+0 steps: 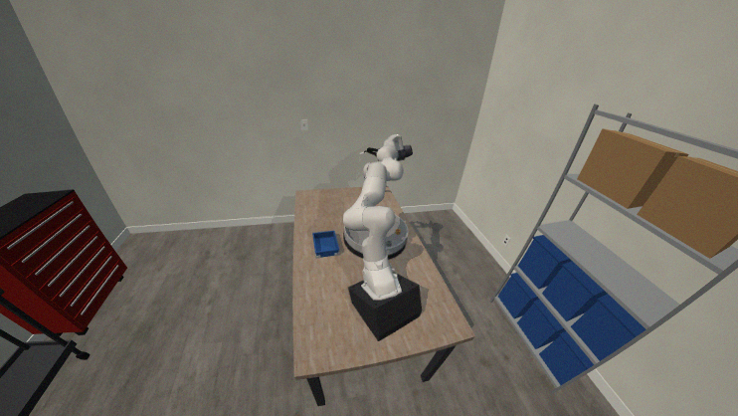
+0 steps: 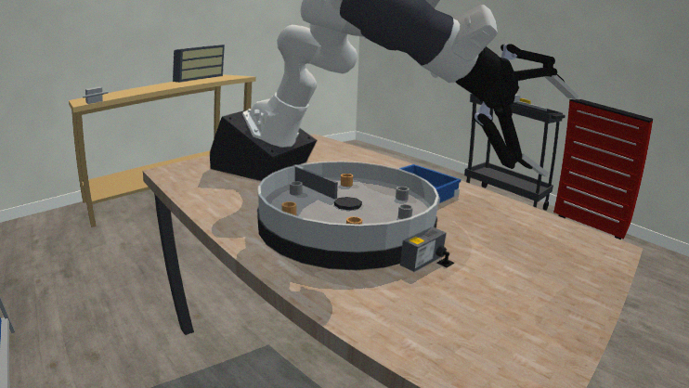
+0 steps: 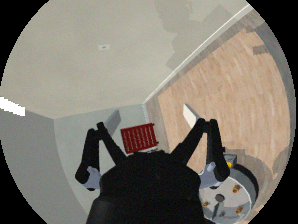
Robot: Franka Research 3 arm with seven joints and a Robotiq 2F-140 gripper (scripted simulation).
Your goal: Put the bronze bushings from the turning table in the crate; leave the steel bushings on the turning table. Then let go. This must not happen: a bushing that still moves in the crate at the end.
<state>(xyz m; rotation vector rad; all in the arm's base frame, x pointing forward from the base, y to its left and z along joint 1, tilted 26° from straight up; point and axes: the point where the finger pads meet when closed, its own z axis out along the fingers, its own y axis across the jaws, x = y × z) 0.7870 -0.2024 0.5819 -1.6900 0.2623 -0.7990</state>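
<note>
The round grey turning table [image 1: 357, 241] [image 2: 337, 237] holds three bronze bushings and three steel ones, all upright. The bronze bushings [image 2: 346, 180] [image 2: 289, 208] [image 2: 354, 220] stand apart from each other; they show small in the wrist view [image 3: 236, 188] [image 3: 239, 209]. The steel bushings [image 2: 295, 188] [image 2: 402, 194] [image 2: 405, 211] stand around the ring. The blue crate [image 1: 326, 253] [image 2: 448, 193] stands beside the turning table, and no bushing shows in it. My gripper [image 2: 556, 131] [image 3: 151, 112] is open and empty, high above the table and pointing sideways, away from the bushings.
A dark upright divider [image 2: 316, 181] and a black centre hub [image 2: 347, 203] stand inside the turning table's wall. A grey control box [image 2: 423, 249] is fixed to its outside. The arm's black base [image 1: 384, 314] [image 2: 255, 148] stands on the wooden table [image 1: 330, 330] [image 2: 506, 289].
</note>
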